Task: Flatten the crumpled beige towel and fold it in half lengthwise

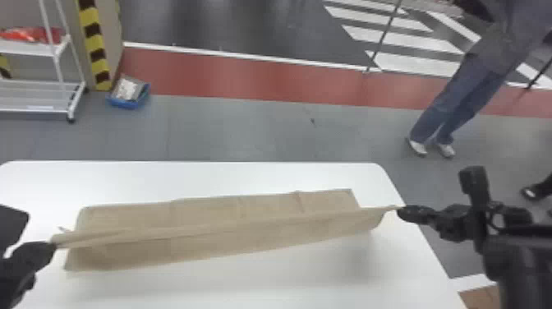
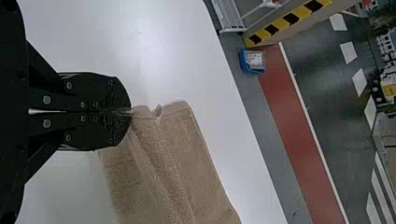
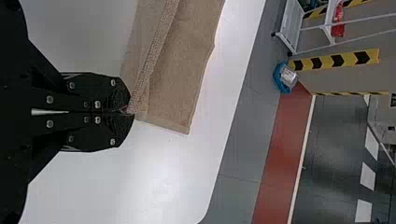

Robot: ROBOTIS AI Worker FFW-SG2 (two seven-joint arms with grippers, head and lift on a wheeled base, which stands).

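Note:
The beige towel stretches across the white table as a long strip, with a raised ridge running between both grippers. My left gripper holds the ridge's left end, and my right gripper holds its right end near the table's right edge. Towel flaps hang or lie on both sides of the ridge. In the left wrist view the left gripper is closed on the towel beside a small pale tag. In the right wrist view the right gripper pinches a corner of the towel.
The white table has its far edge beyond the towel. Farther off on the floor are a blue bin and a white rack at the left.

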